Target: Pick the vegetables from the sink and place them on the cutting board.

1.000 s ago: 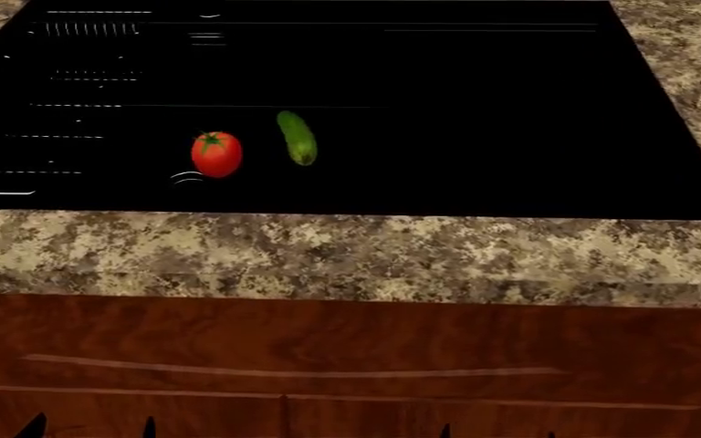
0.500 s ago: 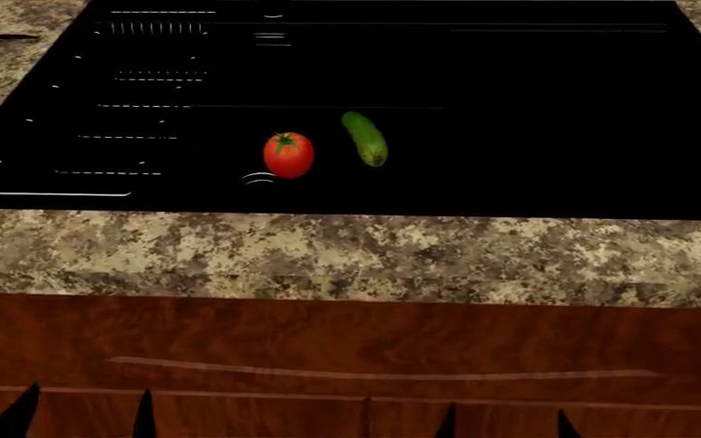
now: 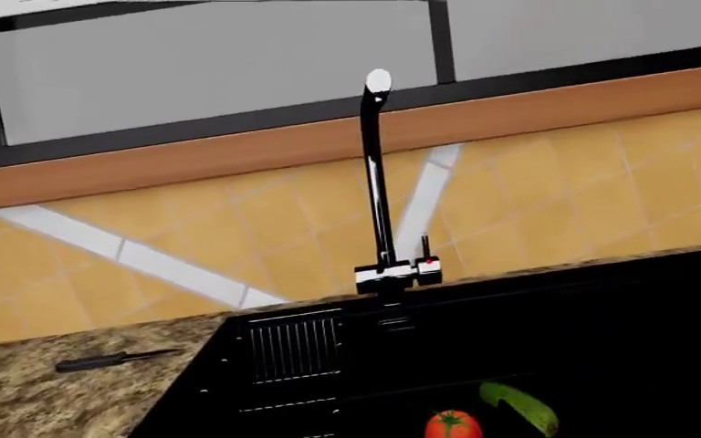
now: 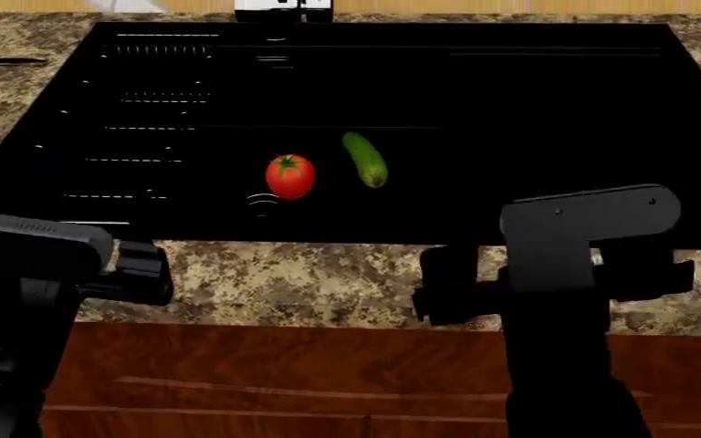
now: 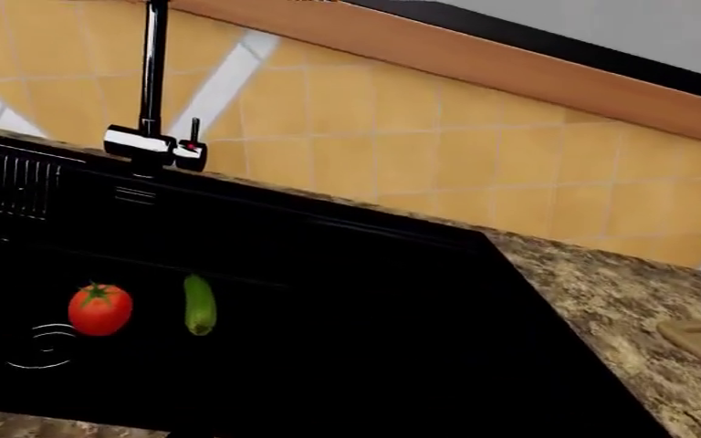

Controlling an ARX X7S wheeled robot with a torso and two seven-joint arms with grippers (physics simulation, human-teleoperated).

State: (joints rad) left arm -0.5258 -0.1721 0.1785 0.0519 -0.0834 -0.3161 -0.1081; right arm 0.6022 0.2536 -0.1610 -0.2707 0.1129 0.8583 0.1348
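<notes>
Both arms are hovering over the granite counter's [image 4: 326,274] front edge, short of the sink [image 4: 546,119]; neither gripper's jaw state can be told. The tomato [image 4: 289,176] and cucumber [image 4: 365,159] are lying side by side on the sink floor, just apart.

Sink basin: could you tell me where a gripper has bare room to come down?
The sink floor is bare to the right of the cucumber, out to the right wall. The narrow gap between the tomato and the cucumber is tight, and the drain ring lies by the tomato's left.
</notes>
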